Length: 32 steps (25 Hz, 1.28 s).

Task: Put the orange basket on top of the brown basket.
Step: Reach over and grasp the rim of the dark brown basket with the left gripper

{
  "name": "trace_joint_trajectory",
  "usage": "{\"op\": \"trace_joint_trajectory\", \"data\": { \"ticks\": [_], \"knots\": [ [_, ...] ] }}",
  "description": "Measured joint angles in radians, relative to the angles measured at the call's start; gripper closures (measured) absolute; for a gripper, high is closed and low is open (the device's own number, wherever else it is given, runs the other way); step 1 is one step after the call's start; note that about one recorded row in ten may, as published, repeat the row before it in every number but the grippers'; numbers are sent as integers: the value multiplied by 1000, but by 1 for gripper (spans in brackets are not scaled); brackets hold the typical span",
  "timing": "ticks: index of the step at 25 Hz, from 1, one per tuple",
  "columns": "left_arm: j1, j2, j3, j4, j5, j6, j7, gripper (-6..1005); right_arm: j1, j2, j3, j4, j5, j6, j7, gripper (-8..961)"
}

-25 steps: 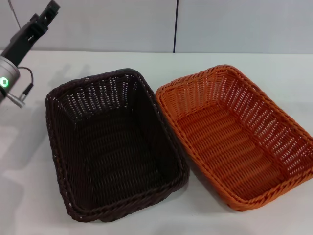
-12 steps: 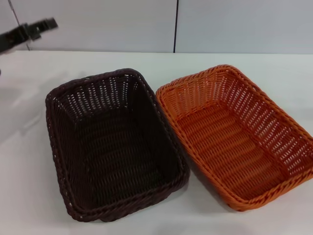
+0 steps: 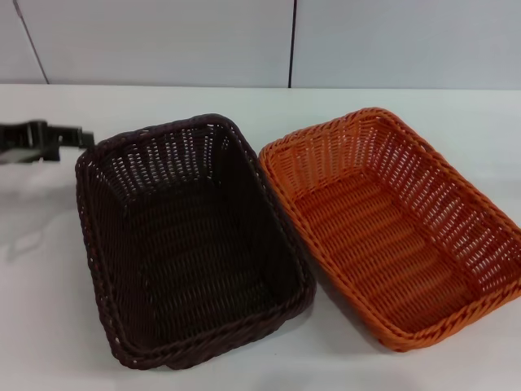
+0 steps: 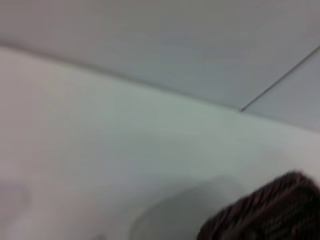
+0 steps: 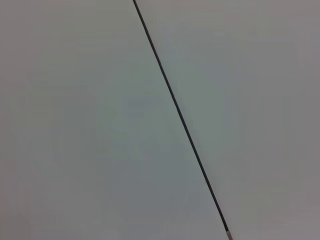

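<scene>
Head view | orange basket beside brown basket | both empty

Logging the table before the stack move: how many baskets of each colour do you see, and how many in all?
Orange basket: 1, right of the brown one, rims close together.
Brown basket: 1, with the left gripper beside its far left corner.
Total: 2 baskets, both lying on the white table, not yet stacked.

The orange basket sits upright and empty, just right of the empty brown basket, rims nearly touching
</scene>
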Motion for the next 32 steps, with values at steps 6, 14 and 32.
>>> {"op": "trace_joint_trajectory", "data": {
  "ticks": [6,14,32],
  "knots": [
    [3,-84,-148,-112,243,-139,-67,231,19,-9,-1,-1,-12,19,-13,124],
    [0,-145,-194,-183,365,-244,-102,230,45,-16,-1,12,-14,45,-59,124],
    [-65,-181,-232,-204,432,-275,-106,260,62,-17,1,18,-13,88,-107,125]
  ]
}}
